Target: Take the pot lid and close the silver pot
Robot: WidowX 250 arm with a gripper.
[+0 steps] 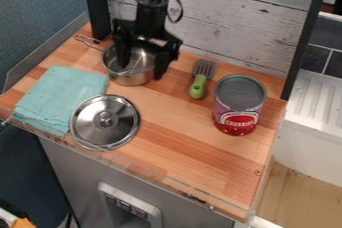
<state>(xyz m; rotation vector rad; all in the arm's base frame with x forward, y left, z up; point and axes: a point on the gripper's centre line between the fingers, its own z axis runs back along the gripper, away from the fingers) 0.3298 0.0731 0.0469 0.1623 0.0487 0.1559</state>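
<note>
Gripper condition: my gripper (pixel 141 70) hangs over the silver pot (pixel 136 71), jaws wide apart, nothing held between them. One jaw is over the pot's mouth; the other is at its right side in the view. Whether either touches metal, I cannot tell.

Target location: the pot lid (pixel 105 125) lies on the near side of the pot, toward the front edge of the desk (pixel 180 139) and a little to the view's left. It sits apart from the pot, knob (pixel 105 117) upward, its left rim overlapping the folded cloth (pixel 59 96).

Governing relation: the lid is frontward and slightly left of my jaws, not beneath them. The spread of my jaws runs mainly across the view. The knob looks round, so I judge that this alignment can serve without much turning.

Next operation, as I judge it: clear the pot rim upward, travel frontward to the lid, centre the jaws over the knob, descend and close. The return path then runs back to the pot.

Caution: a sideways start could knock the pot. An off-centre grip could let the smooth lid tilt or slip, and the cloth under its rim could drag along with it.
</note>
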